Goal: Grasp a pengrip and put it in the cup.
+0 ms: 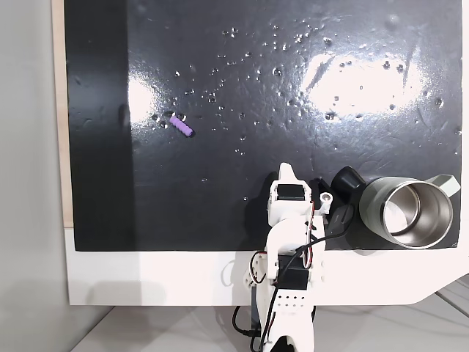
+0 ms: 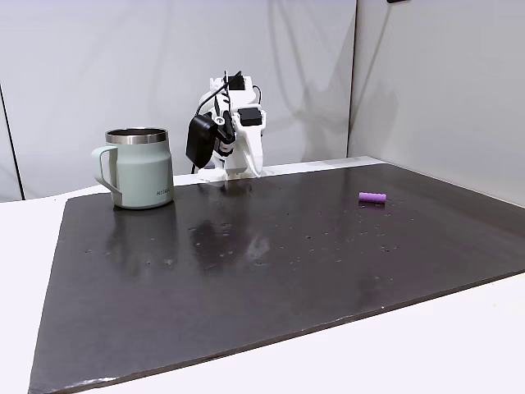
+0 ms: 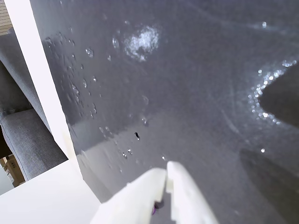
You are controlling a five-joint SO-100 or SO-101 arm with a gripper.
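We saw the gripper [image 3: 166, 175] clenched in the wrist view, its two white fingertips [image 3: 152, 179] pressed together with nothing clearly between them, poised above the dark mat [image 3: 196, 84]. In a fixed view the folded arm [image 1: 289, 220] sat at the mat's near edge, just beside the cup [image 1: 407, 209], which stood upright with its handle pointing away from the arm. The pengrip [image 1: 182, 126] lay on the mat, well apart from both, toward the left.

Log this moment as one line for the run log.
arm: folded at base | gripper: shut, empty | pengrip: lying on black mat, untouched | cup: upright beside arm, empty | step: reach not started
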